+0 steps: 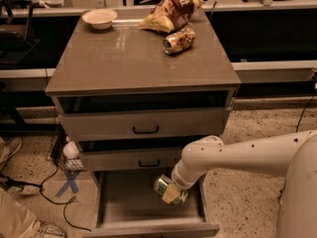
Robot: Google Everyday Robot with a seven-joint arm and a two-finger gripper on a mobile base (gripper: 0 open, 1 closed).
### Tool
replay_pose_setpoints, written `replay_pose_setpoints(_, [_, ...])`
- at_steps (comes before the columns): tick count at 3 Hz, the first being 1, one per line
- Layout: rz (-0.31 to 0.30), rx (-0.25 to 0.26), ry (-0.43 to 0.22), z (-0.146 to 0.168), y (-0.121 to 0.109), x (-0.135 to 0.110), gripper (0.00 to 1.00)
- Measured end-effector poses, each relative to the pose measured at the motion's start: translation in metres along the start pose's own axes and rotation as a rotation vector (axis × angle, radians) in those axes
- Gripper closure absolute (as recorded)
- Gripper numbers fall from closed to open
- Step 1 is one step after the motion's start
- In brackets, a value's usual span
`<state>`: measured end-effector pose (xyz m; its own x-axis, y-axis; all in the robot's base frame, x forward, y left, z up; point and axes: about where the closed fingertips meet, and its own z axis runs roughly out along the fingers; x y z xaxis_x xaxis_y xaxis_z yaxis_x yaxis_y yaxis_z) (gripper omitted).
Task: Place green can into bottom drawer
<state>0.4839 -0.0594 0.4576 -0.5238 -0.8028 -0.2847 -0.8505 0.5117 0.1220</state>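
White arm reaches in from the right and bends down over the open bottom drawer. The tool sits at the right side of that drawer, just in front of the middle drawer, and is closed on the green can. The can is tilted, silver end facing left, and is over the drawer floor inside the right wall. Can't tell if it touches the floor.

The drawer is pulled well out, with a flat grey floor and nothing else in it. The middle drawer front is behind the tool, so there is open space above the tool. The top drawer is out a bit, with a black handle.

On the worktop are a white bowl back left, a crumpled snack bag back right, and a brown can lying on its side just in front of the bag.

On the floor left of the cabinet are a small white bottle, a blue tape X and black cables.
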Motion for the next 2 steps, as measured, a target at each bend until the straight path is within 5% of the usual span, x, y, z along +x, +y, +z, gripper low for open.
replay_pose_setpoints(2, [0.015,-0.031,-0.125,0.049,-0.037,0.019,1.00])
